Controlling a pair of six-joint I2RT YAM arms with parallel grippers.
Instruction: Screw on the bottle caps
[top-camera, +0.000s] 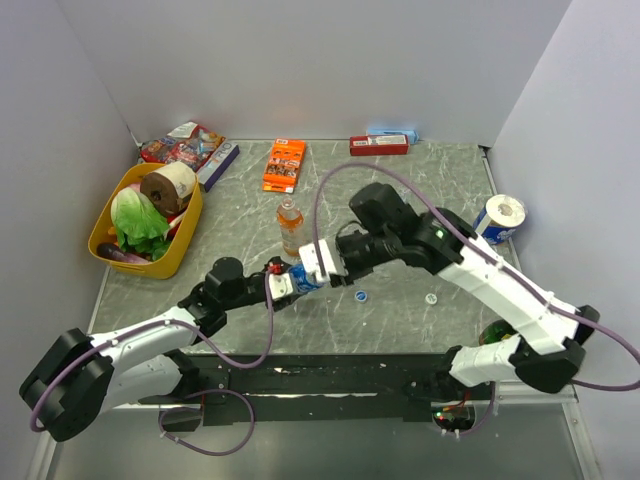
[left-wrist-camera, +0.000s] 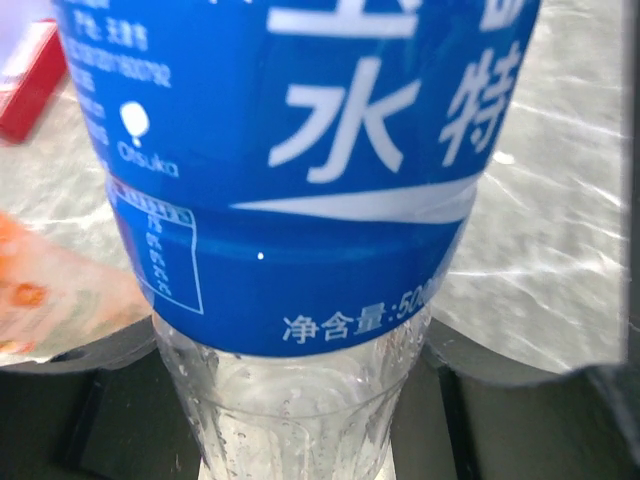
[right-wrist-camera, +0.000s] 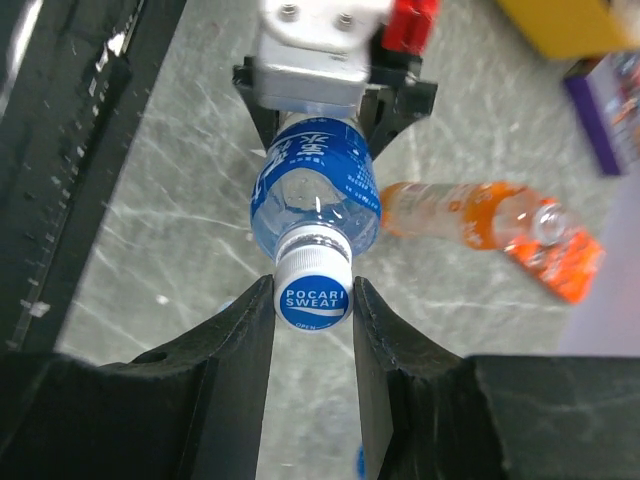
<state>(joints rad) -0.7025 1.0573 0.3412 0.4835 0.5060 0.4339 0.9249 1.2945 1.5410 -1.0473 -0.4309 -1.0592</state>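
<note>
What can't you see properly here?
Top view: the clear plastic bottle with a blue label is mostly hidden between the left end effector and right end effector.
Left wrist view: the upper edge cuts off its top.
Top view: the loose small round blue cap is too small to tell its side up.

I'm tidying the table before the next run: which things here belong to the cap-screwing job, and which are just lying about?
Job: blue-labelled bottle, Pocari Sweat cap, orange drink bottle, loose blue cap, whitish cap.
Lying about: yellow basket, orange box, red box, snack packets, paper roll.
</note>
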